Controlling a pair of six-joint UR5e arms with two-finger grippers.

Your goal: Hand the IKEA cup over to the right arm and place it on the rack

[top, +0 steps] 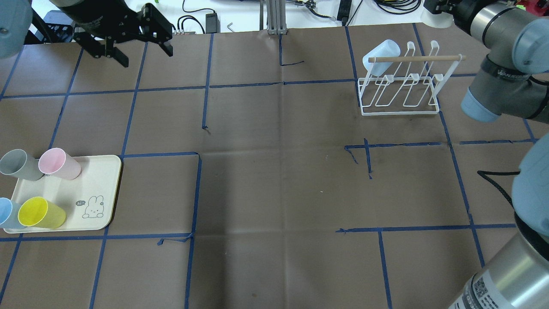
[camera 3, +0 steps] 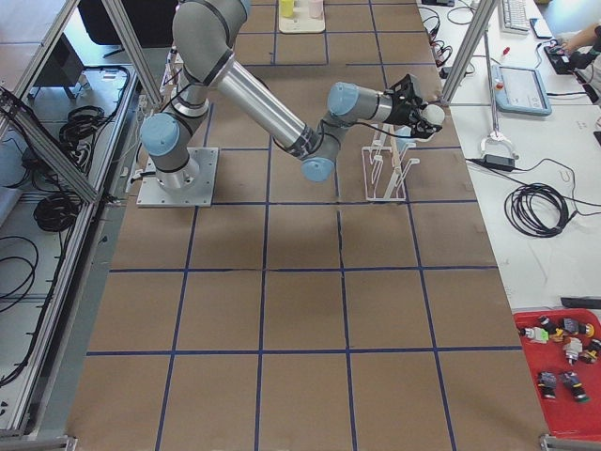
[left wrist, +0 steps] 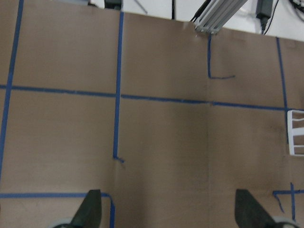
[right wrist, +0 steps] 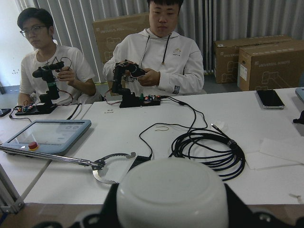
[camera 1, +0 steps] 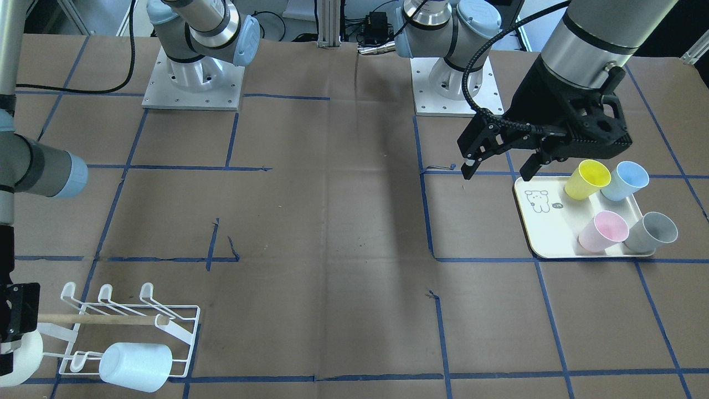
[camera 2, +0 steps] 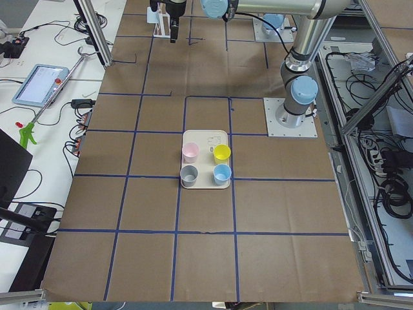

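My right gripper (right wrist: 171, 216) is shut on a white cup (right wrist: 172, 192), seen bottom-first in the right wrist view. In the front-facing view this cup (camera 1: 19, 357) is at the lower left edge, just beyond the end of the white wire rack (camera 1: 127, 327). The rack (top: 403, 86) has a wooden dowel across it, and a pale blue cup (top: 381, 58) hangs on it at one end. My left gripper (camera 1: 498, 172) is open and empty, above the table beside the cream tray (camera 1: 548, 233). Its open fingers (left wrist: 90, 209) frame bare table.
The cream tray (top: 98, 180) holds yellow (camera 1: 587, 178), blue (camera 1: 626, 180), pink (camera 1: 604, 230) and grey (camera 1: 653, 233) cups. Two operators sit at a white desk (right wrist: 285, 128) with cables and a tablet beyond the table's far edge. Blue tape lines cross the brown table.
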